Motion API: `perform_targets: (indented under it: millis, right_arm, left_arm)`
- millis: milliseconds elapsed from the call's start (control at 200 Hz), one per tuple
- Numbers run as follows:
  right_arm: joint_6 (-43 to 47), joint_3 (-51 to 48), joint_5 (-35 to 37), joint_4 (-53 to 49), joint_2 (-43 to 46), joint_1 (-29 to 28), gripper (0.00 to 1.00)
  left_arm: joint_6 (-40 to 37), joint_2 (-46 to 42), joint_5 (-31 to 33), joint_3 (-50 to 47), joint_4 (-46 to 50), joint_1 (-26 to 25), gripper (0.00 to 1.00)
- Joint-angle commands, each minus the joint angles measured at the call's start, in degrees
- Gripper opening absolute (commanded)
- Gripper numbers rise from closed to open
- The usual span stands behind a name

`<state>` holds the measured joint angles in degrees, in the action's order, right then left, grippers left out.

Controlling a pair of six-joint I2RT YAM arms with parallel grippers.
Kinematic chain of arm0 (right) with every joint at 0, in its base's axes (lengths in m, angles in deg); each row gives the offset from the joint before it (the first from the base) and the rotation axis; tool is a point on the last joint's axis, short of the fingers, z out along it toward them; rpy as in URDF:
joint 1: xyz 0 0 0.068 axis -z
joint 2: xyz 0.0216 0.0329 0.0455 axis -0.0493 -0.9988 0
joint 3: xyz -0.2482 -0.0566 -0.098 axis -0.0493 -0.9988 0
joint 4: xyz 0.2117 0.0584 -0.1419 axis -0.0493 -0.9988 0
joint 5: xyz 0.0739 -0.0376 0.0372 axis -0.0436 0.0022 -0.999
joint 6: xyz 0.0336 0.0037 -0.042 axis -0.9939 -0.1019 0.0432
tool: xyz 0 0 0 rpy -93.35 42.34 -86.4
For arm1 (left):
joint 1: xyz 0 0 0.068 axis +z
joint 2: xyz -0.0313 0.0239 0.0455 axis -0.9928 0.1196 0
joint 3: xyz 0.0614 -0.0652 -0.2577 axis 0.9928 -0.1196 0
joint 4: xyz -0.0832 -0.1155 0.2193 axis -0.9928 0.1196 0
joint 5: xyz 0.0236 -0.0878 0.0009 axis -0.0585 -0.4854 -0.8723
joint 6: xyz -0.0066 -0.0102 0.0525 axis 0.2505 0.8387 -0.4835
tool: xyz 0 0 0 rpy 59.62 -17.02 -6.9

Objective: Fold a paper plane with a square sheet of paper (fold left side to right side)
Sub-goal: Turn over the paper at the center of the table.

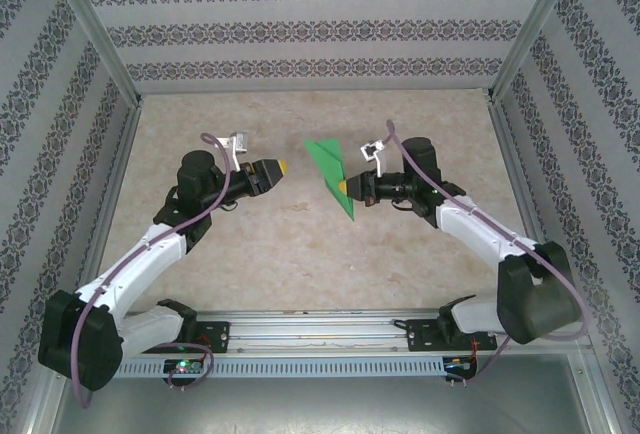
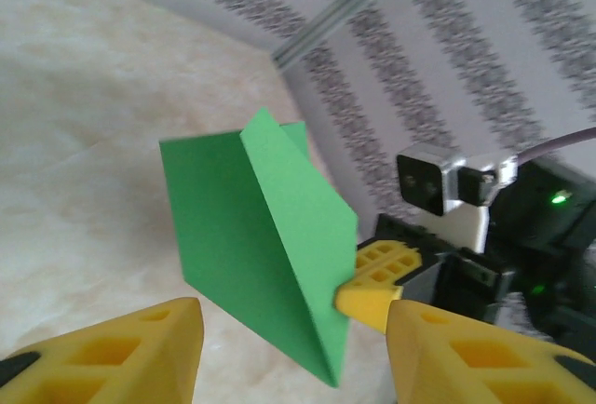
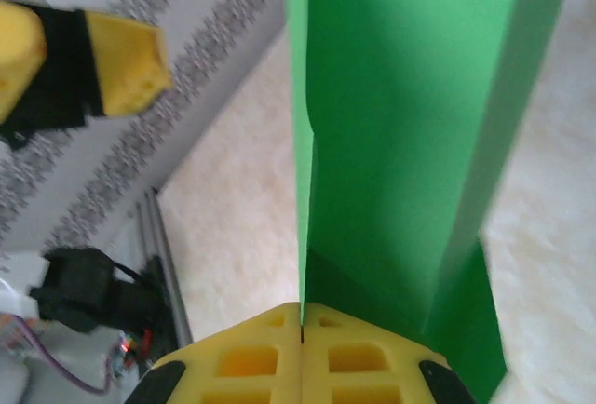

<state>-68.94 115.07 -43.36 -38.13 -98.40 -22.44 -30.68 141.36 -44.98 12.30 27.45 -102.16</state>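
**Paper plane aloft in right gripper: handling notes**

Position: the paper plane (image 1: 333, 172) hangs in the air above the table (image 1: 300, 254). It sits right of the table's middle, nearer the far edge than the near one, and is clear of the surface.

Right gripper (image 1: 345, 187): pads pressed together on the folded layers along the plane's right side. In the right wrist view the paper rises straight out of the seam between the pads.

Left gripper (image 1: 281, 167): faces the plane from the left with fingers spread wide. It holds nothing and is apart from the paper.

Handling (judged):
- Very light and thin, so the single-layer wings likely flop. Stiffness should lie only along the creased spine.
- The smooth sheet could pivot or slip in a loose pinch.
- It crumples easily, and stray creases would stay.

Best hold: on the layered centre crease, just beside the present pinch, pads flat to the layers. Avoid wing edges and the tips.
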Motion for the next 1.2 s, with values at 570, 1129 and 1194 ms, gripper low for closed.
perform_targets:
  millis: [570,1129,1194]
  right_arm:
    - [-15.0,-2.2,-5.2,21.3,1.8,-3.7,0.00]
    - [-17.1,-2.1,-3.8,22.6,0.4,-4.4,0.00]
    - [-17.4,-2.2,-3.5,22.3,0.8,-4.1,0.04]
  left_arm:
    - [6.5,11.3,-6.2,5.4,-15.8,-7.0,0.42]
    - [5.7,11.2,-5.1,5.6,-14.3,-7.2,0.10]
    - [5.3,10.6,-4.6,5.5,-13.8,-7.2,0.07]
